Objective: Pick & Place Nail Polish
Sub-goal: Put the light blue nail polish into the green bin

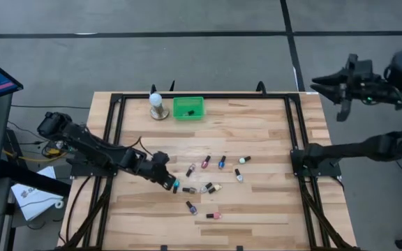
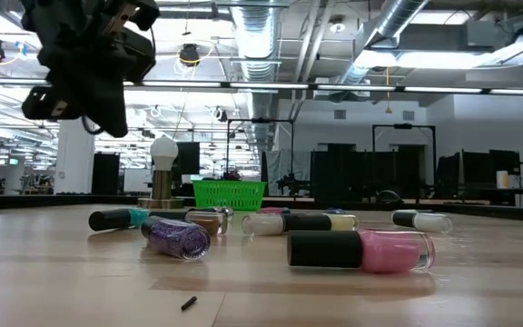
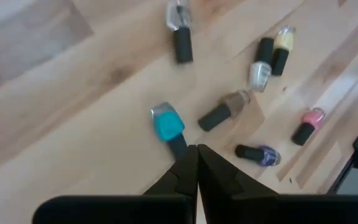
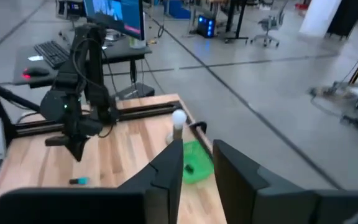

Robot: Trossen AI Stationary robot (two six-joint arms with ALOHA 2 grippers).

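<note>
Several nail polish bottles lie on their sides in the middle of the wooden table (image 1: pixel 257 132). Among them are a teal one (image 1: pixel 176 185), a purple one (image 1: pixel 191 207), a pink one (image 1: pixel 214 215) and a blue one (image 1: pixel 222 163). My left gripper (image 1: pixel 169 180) is shut and empty. It hangs above the teal bottle (image 3: pixel 166 124), with its tips over the bottle's dark cap (image 3: pixel 178 147). The low view shows it (image 2: pixel 107 118) well clear of the table. My right gripper (image 1: pixel 321 84) is nearly shut and raised off the table's far right corner.
A small green basket (image 1: pixel 188 107) stands at the table's far edge, with a white bulb-shaped thing on a round base (image 1: pixel 158 104) to its left. A black frame (image 1: pixel 292 125) runs round the table. Bare wood lies near the far right.
</note>
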